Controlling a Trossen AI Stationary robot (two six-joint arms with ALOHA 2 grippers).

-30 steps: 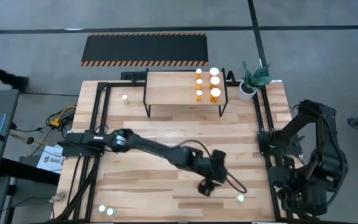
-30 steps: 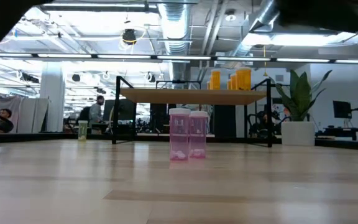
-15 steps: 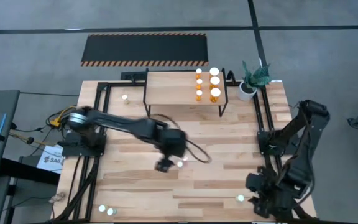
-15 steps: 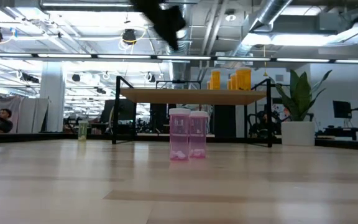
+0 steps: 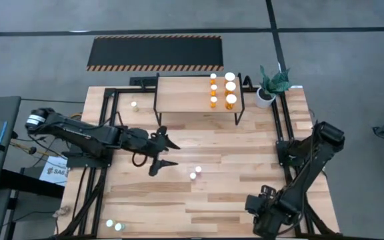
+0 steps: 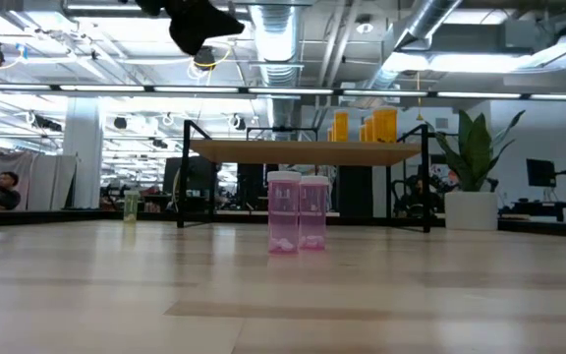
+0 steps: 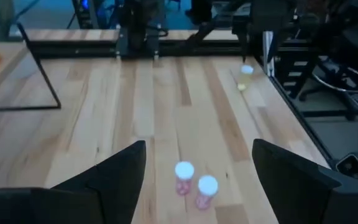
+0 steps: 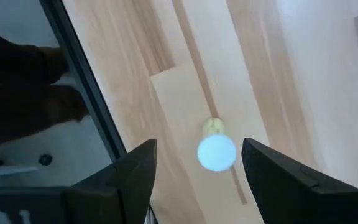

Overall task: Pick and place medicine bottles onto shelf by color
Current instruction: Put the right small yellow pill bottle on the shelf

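Two pink medicine bottles (image 5: 195, 173) with white caps stand side by side mid-table, also in the low view (image 6: 297, 211). My left gripper (image 5: 168, 154) hangs open to their left, above the table; its wrist view shows both pink bottles (image 7: 194, 183) ahead of the fingers. My right gripper (image 5: 262, 212) points down, open, over the near right corner. A greenish bottle (image 8: 216, 151) with a white cap stands on the table below it, between the fingers and apart from them. Several orange bottles (image 5: 223, 89) stand on the right end of the shelf (image 5: 185, 94).
A potted plant (image 5: 269, 87) stands right of the shelf. One greenish bottle (image 5: 134, 103) stands at the far left, and two pale-capped bottles (image 5: 114, 225) at the near left corner. Black frame rails (image 5: 109, 133) run along both table sides. A black striped mat (image 5: 155, 52) lies beyond the table.
My left gripper has drawn back from the near middle of the table toward the left edge, staying open, and has rolled. My right gripper has come down toward the greenish bottle at the near right corner. The pink bottles have kept their place.
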